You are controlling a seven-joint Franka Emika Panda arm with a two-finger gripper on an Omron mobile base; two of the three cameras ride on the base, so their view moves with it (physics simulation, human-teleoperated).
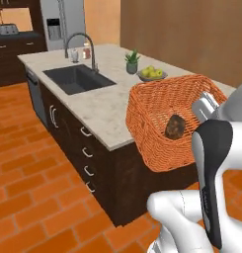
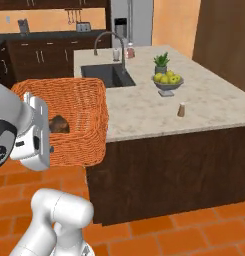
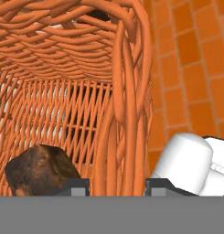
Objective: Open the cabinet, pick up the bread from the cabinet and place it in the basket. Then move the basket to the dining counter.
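The orange woven basket [image 1: 157, 113] [image 2: 79, 100] hangs tilted in the air at the near edge of the dining counter [image 1: 98, 106] [image 2: 144, 115], above the tiled floor. The bread [image 1: 175, 126] [image 2: 58, 124] [image 3: 40, 169], a small dark-brown lump, lies inside it against the lower wall. My gripper [image 3: 117, 186] is shut on the basket's side wall [image 3: 127, 91], with one finger inside and one outside the weave. In the base views the white hand [image 1: 205, 106] [image 2: 36, 132] sits at the basket's near rim. The cabinet is out of view.
On the counter sit a dark sink [image 1: 78, 79] with a curved faucet [image 1: 83, 47], a potted plant [image 2: 161, 62], a fruit bowl [image 2: 167, 82] and a small shaker [image 2: 181, 110]. Drawer handles [image 1: 86, 150] line the island's front. Orange tile floor [image 1: 28, 197] lies open to the left.
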